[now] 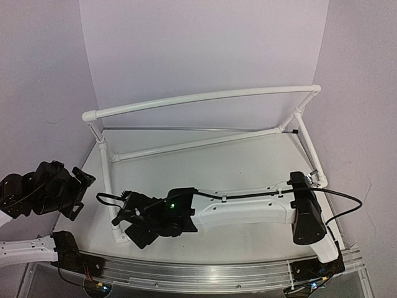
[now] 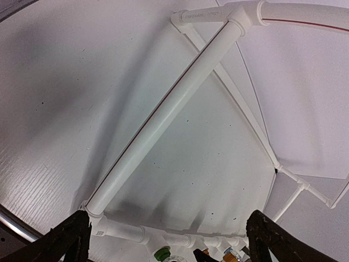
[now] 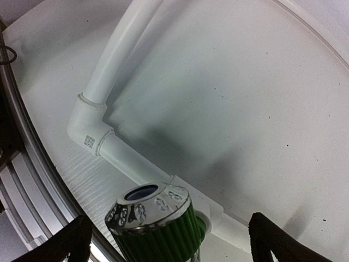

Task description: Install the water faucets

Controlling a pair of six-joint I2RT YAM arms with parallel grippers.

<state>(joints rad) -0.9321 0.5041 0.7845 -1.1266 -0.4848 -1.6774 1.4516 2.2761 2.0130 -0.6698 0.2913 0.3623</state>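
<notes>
White plastic pipe frame (image 1: pixel 205 96) on the table (image 1: pixel 248 167), with the work at its near left corner. At far left, left gripper (image 1: pixel 74 191) off the frame, jaws wide apart, nothing between them; leave it parked there, clear of the rail. Next along, just past the elbow (image 3: pixel 87 117), green faucet (image 3: pixel 155 226) plugged into a socket (image 3: pixel 212 213) on the near rail, chrome cap (image 3: pixel 150 204) towards the wrist camera, apparently seated. Around it, right gripper (image 1: pixel 127 228) with jaws spread to either side, touching neither flank. Check for a square, firm seat with no lean, then back straight off along the faucet's own line, without brushing the cap. Further right on the same rail, orange faucet (image 2: pixel 232 254) seemingly in place too; anything beyond it too cropped to tell. Mind the black cable (image 1: pixel 248 195) on the way out: no dragging across the rail.
</notes>
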